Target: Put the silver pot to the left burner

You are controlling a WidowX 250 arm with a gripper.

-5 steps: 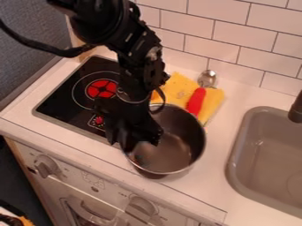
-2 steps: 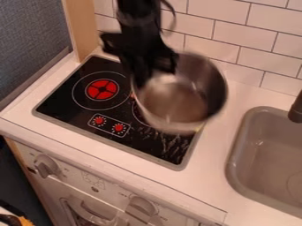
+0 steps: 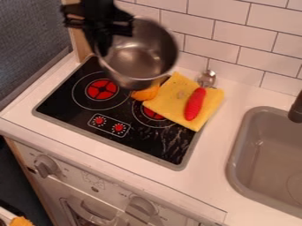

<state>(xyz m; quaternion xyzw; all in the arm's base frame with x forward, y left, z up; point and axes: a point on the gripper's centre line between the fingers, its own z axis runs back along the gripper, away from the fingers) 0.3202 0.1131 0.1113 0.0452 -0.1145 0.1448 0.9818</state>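
The black arm [image 3: 99, 6] widens into a blocky black hand [image 3: 103, 43] with angular pieces jutting sideways.

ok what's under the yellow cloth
The yellow cloth lies over part of the right burner; some of its red centre and ring show past the cloth's lower-left edge. The rest is covered, so anything else beneath is hidden.

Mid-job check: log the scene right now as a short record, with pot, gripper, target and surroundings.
pot: silver pot, raised, not yet set down
gripper: black gripper, holding the pot by its left side in view
target: left burner, red centre visible
right burner: partly under yellow cloth
on cloth: red object
beside cloth: orange item
behind cloth: spoon
far right: sink
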